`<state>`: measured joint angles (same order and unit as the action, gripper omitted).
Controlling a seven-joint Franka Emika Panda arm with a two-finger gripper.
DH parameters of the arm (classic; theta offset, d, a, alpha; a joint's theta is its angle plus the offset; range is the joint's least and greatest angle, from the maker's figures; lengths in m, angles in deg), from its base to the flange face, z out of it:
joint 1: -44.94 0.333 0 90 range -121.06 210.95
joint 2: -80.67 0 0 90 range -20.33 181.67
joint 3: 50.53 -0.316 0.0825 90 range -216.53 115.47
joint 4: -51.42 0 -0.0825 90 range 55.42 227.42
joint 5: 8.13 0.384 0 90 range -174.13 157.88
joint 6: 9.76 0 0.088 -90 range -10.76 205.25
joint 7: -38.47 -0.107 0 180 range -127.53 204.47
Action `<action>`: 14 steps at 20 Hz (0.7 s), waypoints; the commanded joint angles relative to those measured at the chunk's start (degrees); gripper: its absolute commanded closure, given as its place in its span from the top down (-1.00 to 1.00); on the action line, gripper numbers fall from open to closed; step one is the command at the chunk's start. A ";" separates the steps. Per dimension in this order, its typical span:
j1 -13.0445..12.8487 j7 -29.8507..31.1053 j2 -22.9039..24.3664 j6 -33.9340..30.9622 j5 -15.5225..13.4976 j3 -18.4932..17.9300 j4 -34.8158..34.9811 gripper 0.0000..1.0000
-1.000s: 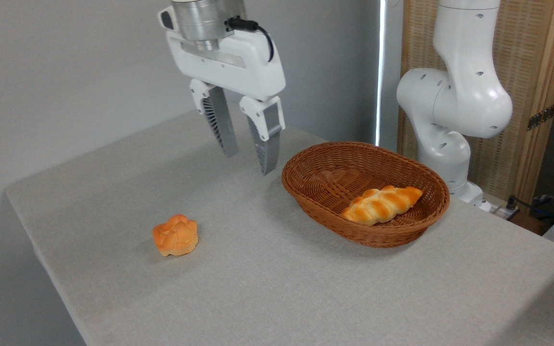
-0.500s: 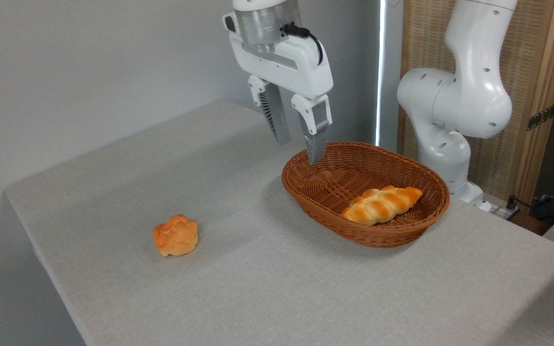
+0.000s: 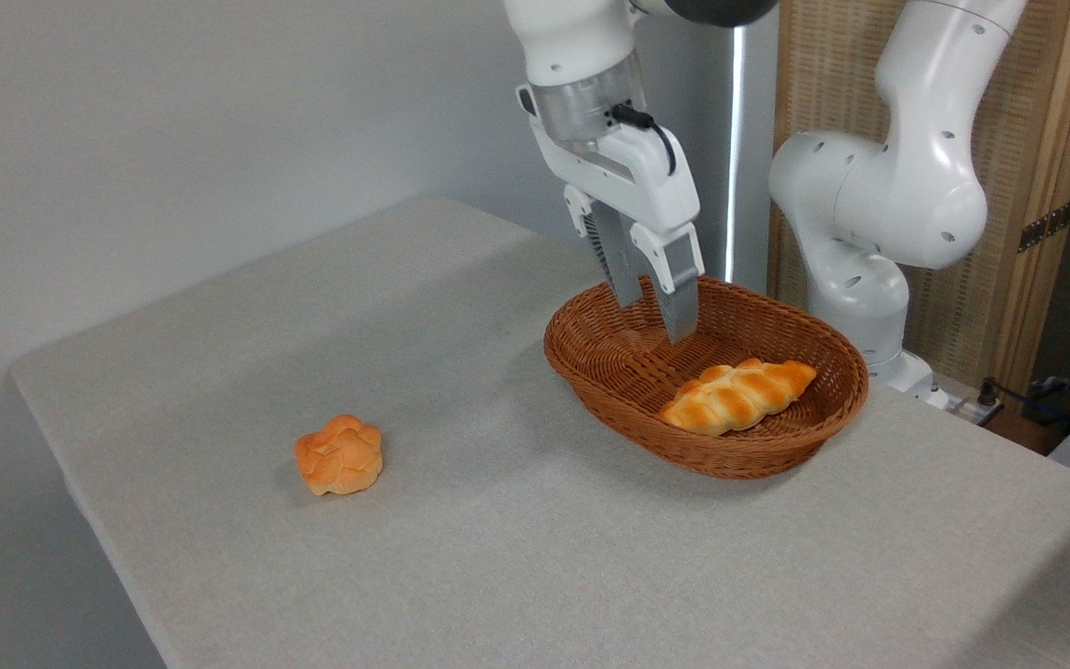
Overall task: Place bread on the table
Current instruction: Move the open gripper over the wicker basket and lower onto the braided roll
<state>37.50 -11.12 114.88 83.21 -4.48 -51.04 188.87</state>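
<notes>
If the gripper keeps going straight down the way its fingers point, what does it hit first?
Most likely the woven floor of the basket, just left of the bread. The gripper hangs open over the basket's empty half, fingers aimed down. Depth is unclear from this one view, so it may just clip the loaf's near end.

One fixed camera looks down obliquely across the table [image 3: 516, 557] from its front corner.

A knobbly orange bun [image 3: 339, 454] sits well apart from a wicker basket [image 3: 776, 451].
</notes>
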 commanded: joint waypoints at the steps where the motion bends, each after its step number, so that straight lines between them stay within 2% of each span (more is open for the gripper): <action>1: -1.35 -1.30 6.48 3.72 2.59 -1.78 8.44 1.00; 3: -1.35 -2.09 6.49 3.72 2.68 -2.65 9.15 1.00; 5: -1.35 -2.18 6.40 3.63 4.87 -5.28 9.41 1.00; 9: -2.05 -2.35 5.96 3.89 8.04 -7.93 10.56 1.00; 11: -3.80 -2.35 5.70 4.15 8.13 -9.33 11.08 1.00; 13: -6.87 -2.35 5.61 5.20 8.22 -12.57 12.13 1.00; 14: -7.23 -2.79 5.61 5.38 8.22 -13.46 12.49 1.00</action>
<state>34.11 -13.09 120.33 86.49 2.51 -59.98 199.71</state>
